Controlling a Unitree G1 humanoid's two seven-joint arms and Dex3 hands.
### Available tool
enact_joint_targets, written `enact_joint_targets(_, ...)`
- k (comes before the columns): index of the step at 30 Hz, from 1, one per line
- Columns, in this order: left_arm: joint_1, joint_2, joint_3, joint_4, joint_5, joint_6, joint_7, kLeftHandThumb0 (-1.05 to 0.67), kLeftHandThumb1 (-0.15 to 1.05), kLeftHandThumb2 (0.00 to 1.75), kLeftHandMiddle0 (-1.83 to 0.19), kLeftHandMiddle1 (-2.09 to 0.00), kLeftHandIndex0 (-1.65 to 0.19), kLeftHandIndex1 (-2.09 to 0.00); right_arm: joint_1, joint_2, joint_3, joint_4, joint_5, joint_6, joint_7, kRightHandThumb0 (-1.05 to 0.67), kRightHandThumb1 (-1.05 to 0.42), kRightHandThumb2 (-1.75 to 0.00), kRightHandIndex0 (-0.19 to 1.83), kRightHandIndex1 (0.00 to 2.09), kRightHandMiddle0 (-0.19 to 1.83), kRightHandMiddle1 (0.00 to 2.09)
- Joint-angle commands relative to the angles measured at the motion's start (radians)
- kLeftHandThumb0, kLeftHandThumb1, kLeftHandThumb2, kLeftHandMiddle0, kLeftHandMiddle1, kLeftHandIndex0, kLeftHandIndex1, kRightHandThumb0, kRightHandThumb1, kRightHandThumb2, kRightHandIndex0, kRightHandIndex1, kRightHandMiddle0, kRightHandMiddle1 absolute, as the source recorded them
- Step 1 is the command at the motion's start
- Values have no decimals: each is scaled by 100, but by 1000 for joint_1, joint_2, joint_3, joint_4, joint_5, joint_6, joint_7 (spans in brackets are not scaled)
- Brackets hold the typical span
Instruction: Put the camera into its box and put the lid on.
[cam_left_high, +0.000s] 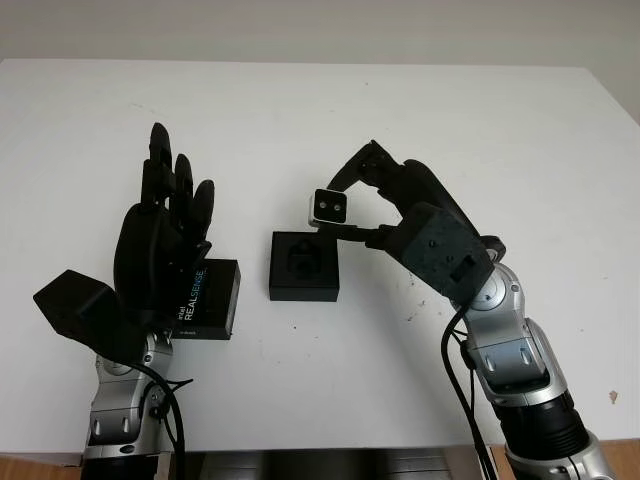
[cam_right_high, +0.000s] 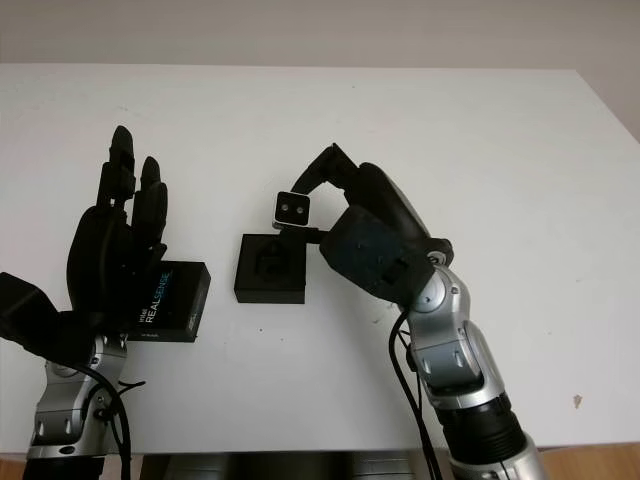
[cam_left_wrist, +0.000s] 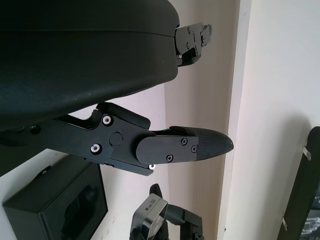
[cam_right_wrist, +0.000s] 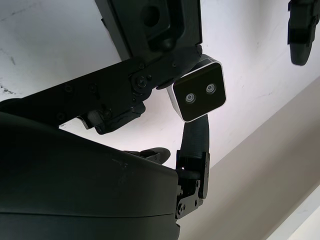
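A small silver camera (cam_left_high: 328, 207) with a black two-lens face is held well above the table, pinched by my right hand (cam_left_high: 352, 205) at the centre. Its face also shows in the right wrist view as the camera (cam_right_wrist: 199, 93). The open black box (cam_left_high: 304, 265) with a moulded foam insert lies right below and in front of the camera. The black lid (cam_left_high: 207, 298), printed REALSENSE, lies flat to the left of the box. My left hand (cam_left_high: 165, 225) is open, raised upright above the lid's left part.
The white table (cam_left_high: 480, 130) stretches wide behind and to the right. Its front edge runs close below both forearms. A wall rises behind the far edge.
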Motion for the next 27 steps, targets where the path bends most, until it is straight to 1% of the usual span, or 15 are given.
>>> enact_joint_targets(1, 11, -2, -4, -26, 5, 0, 4, -63, 105, 39, 17, -6, 19, -1, 3, -1, 5, -3, -6, -15, -1, -39, -103, -5, 37, 8, 21, 197)
enact_joint_targets(8, 14, -5, -9, -30, 6, -3, 9, -61, 105, 40, 18, -5, 19, 0, 13, 7, 15, 8, -2, -35, -6, -40, -103, -5, 38, 9, 22, 197)
enact_joint_targets(14, 16, -10, -12, -44, 2, 11, 13, -61, 105, 40, 18, -5, 19, 0, 26, 34, 22, 12, 2, -25, -14, -38, -103, -5, 39, 9, 23, 198)
enact_joint_targets(22, 18, -9, -10, -44, 2, 11, 14, -61, 105, 41, 18, -5, 19, 0, 49, 47, 37, 5, -14, -15, -18, -38, -104, -6, 39, 9, 21, 199)
enact_joint_targets(27, 19, -12, -11, -49, 6, 16, 21, -61, 105, 40, 18, -6, 19, -1, 63, 55, 46, 1, -16, 8, -11, -39, -105, -9, 37, 8, 20, 206)
